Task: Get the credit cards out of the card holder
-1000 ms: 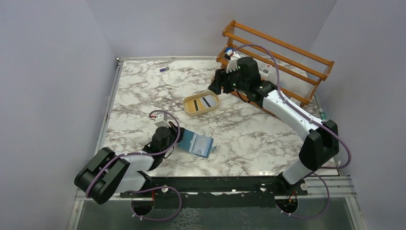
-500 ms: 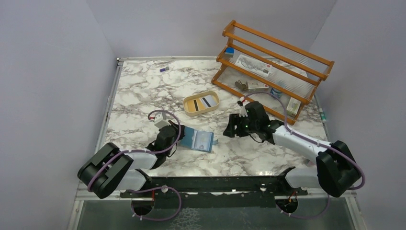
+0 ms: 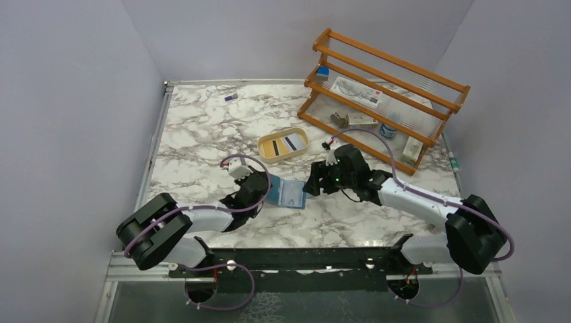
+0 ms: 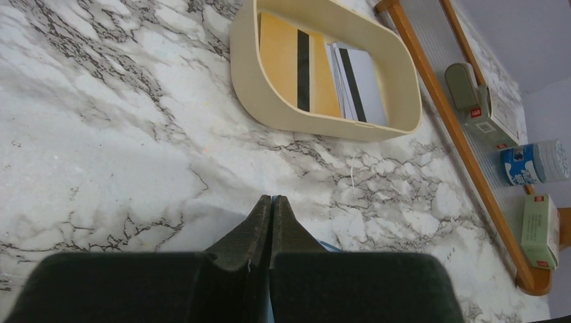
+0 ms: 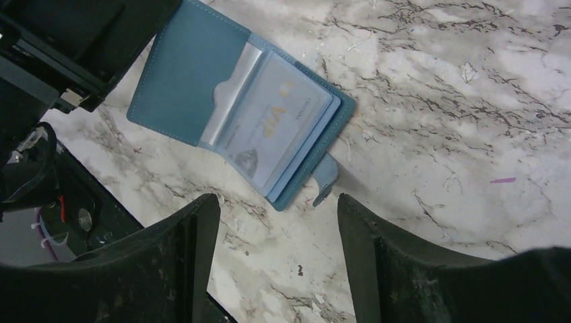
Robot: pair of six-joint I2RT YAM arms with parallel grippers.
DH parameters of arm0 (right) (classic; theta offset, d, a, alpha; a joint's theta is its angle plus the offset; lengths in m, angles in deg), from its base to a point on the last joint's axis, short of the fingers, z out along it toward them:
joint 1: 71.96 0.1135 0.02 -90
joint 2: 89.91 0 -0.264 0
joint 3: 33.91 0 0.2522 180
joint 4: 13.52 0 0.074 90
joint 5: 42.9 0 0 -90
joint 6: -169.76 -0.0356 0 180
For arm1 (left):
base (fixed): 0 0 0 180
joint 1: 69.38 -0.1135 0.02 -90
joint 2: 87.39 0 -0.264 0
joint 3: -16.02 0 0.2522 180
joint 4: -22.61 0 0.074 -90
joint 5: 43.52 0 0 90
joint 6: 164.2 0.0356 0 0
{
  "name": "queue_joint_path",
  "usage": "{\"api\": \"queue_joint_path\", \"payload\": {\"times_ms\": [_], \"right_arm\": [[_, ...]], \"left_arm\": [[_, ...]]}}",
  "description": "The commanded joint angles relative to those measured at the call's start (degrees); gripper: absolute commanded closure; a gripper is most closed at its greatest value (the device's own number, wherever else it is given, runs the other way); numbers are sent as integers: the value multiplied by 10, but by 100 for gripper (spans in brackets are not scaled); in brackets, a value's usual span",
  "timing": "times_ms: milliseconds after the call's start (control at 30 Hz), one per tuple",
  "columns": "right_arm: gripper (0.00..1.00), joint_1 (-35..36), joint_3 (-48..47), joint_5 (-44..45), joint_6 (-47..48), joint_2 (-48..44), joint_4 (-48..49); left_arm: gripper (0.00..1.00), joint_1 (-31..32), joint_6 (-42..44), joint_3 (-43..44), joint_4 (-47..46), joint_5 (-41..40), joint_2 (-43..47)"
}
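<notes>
The card holder (image 5: 180, 81) was held open above the table (image 3: 202, 134) with a card (image 5: 283, 128) inside. My right claw (image 5: 276, 208) hung wide open above it. My left claw (image 4: 271, 202) was shut tight on its cover. Several credit cards (image 4: 279, 60) lay in the tray (image 4: 246, 74).

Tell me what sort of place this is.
Probably a robot test cell rather than a home: a marble-patterned tabletop boxed in by plain walls, two arms bolted at its near edge, and a wooden rack of small items.
</notes>
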Motion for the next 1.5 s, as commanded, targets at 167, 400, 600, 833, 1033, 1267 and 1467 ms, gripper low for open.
{"api": "queue_joint_path", "payload": {"times_ms": [167,400,600,833,1033,1267,1467], "right_arm": [[17,6,14,38,-1,40,64],[13,6,10,73,-14,85,67],[17,6,-6,102,-10,116,58],[24,6,-11,94,-3,112,65],[37,8,37,79,2,-10,119],[43,11,10,-23,4,38,125],[49,10,22,-55,-30,100,168]], "left_arm": [[100,24,-40,49,98,-102,-25],[100,29,-42,59,107,-106,-42],[100,31,-39,58,113,-108,-45],[100,33,-42,57,116,-104,-49],[100,36,-46,59,117,-100,-58],[100,44,-56,69,117,-98,-86],[100,47,-56,70,117,-103,-95]]}}
